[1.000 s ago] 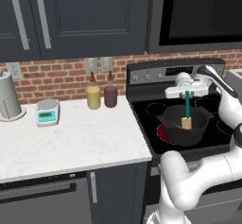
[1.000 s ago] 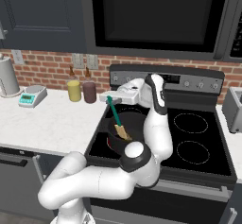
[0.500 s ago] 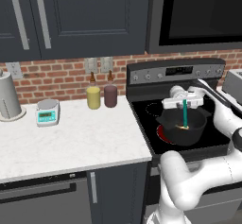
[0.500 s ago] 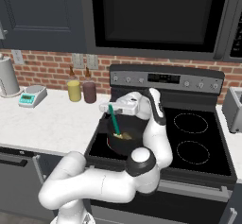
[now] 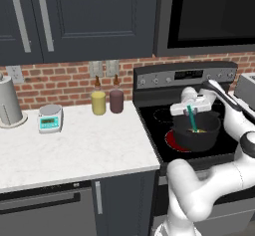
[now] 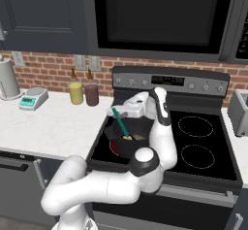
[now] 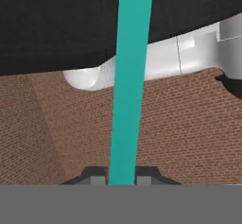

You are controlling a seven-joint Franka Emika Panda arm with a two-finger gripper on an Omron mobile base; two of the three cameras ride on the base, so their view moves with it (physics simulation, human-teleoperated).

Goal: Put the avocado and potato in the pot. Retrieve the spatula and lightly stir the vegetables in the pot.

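Presently stirring | gripper (image 5: 188, 106) clamped on spatula (image 5: 192, 119) handle top, keeping the hand above the rim | blade down inside pot (image 5: 196, 132) on stove's near-left burner (image 5: 172, 141), reaching the vegetables | avocado, potato not clearly visible

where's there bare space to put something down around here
The white counter is bare along its front, from the scale across to the stove edge. The stove's two right burners are free. Crowded: the front-left burner, where the pot sits with the gripper holding the spatula in it.
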